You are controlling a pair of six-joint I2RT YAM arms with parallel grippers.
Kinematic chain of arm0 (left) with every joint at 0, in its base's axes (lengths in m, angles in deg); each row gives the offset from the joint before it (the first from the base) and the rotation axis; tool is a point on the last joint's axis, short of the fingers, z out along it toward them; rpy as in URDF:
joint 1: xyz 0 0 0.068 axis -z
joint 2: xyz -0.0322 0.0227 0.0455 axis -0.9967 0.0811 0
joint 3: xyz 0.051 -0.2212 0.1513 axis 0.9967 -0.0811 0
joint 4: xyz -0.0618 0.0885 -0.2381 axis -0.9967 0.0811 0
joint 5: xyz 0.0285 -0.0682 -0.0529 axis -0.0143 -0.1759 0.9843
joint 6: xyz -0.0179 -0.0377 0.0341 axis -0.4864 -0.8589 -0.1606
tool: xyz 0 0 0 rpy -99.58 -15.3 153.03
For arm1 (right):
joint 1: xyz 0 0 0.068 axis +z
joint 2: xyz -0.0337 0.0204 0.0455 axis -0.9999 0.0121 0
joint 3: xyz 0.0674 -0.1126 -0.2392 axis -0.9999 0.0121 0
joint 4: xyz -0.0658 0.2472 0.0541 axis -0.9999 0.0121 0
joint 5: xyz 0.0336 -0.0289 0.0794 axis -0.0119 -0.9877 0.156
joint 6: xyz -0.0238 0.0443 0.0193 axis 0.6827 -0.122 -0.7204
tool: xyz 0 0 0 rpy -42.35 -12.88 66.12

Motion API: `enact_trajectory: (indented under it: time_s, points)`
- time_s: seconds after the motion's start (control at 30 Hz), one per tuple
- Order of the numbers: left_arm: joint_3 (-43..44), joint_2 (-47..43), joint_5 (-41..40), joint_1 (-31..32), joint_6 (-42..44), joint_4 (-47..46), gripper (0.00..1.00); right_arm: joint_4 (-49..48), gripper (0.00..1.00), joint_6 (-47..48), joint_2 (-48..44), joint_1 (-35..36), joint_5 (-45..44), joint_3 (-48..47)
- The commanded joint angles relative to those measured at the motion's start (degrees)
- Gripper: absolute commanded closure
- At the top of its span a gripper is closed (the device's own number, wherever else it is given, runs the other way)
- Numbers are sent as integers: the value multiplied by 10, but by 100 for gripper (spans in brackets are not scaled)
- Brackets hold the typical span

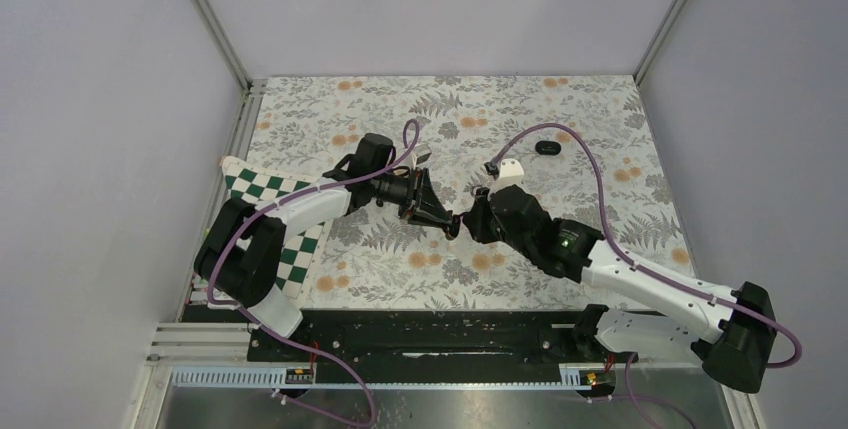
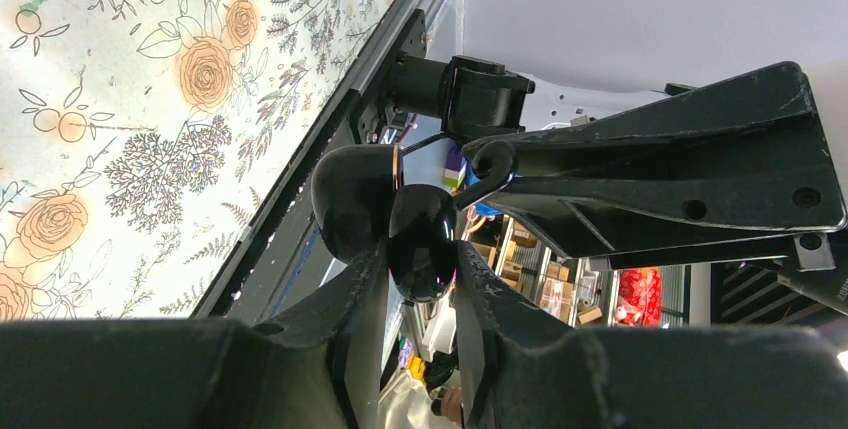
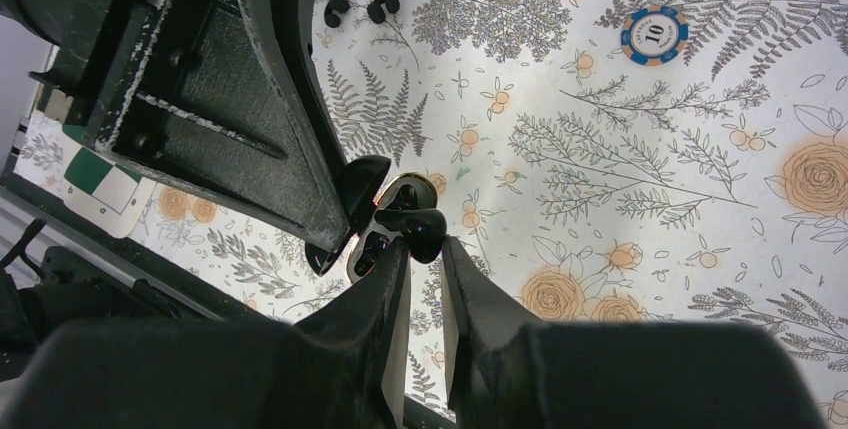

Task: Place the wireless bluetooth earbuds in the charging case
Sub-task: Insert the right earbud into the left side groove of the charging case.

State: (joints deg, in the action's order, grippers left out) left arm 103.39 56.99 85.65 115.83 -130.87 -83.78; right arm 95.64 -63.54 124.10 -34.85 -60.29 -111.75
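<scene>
Glossy black pebble-shaped charging case (image 2: 420,234) is pinched, lid open, by the left gripper (image 2: 420,261); a tiny black rounded earbud (image 3: 421,225) is clamped in the right gripper (image 3: 424,248) at its opening.

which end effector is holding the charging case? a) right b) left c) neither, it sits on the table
b: the left end effector is clamped on the charging case, held up in the air, while the right end effector pinches an earbud beside it.

The earbud (image 3: 421,225) seemingly touches case (image 2: 420,241), above table (image 1: 600,119).
</scene>
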Motion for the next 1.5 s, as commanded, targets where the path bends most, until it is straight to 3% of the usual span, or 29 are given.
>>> enact_trajectory:
  time_s: [0.0,1.47]
  points:
    - [11,-28,-6,2,-5,-27,100,9,100,-14,18,10,-28,-33]
    - [7,-26,-2,3,-11,-40,100,20,100,-41,100,32,-46,-76]
